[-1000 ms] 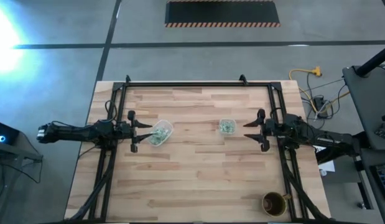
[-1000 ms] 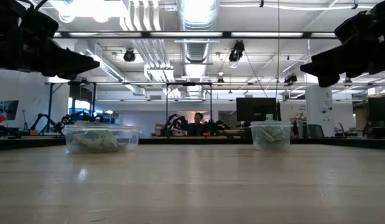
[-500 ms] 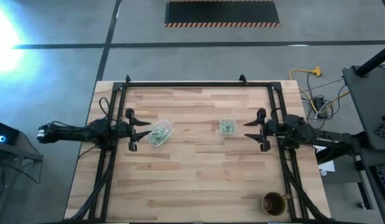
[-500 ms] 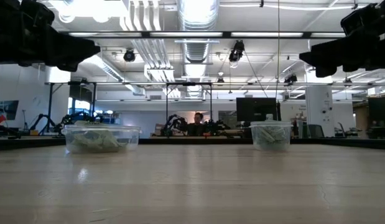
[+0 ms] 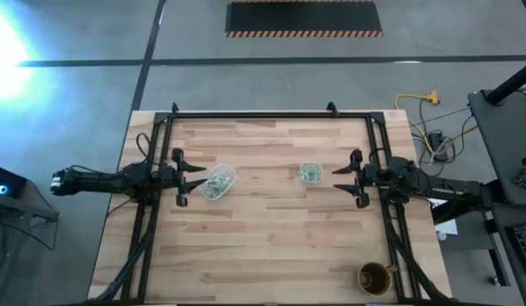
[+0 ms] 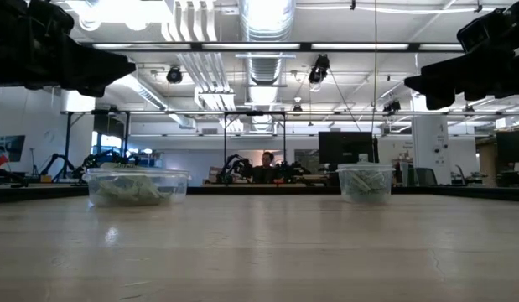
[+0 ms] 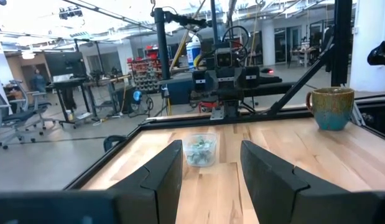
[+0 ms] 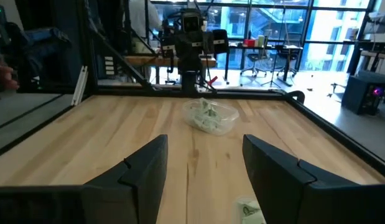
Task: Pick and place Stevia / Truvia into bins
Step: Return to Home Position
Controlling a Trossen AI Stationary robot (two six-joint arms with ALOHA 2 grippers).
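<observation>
Two clear bins stand on their bases on the wooden table, both holding green-and-white Stevia packets. The larger bin [image 5: 217,181] [image 6: 136,186] [image 8: 209,116] is just in front of my left gripper [image 5: 193,178] [image 7: 208,186]. The smaller bin [image 5: 310,173] [image 6: 365,182] [image 7: 201,149] is just in front of my right gripper [image 5: 341,178] [image 8: 204,186]. Both grippers are open, level, above the table, and face each other across the bins. A pale green-white scrap [image 8: 248,208] shows beside one right finger; whether it is a packet or the smaller bin I cannot tell.
A round brown cup [image 5: 375,277] [image 7: 331,107] stands near the table's near right corner. A black frame [image 5: 271,115] runs along the far, left and right edges. Bare wood [image 5: 271,238] spreads across the near half. A person [image 6: 267,165] sits in the room far behind.
Both grippers have tipped up from a slight downward slant to level and risen a little. The left one has not moved sideways. In the last half second both have kept still. The bins have not moved.
</observation>
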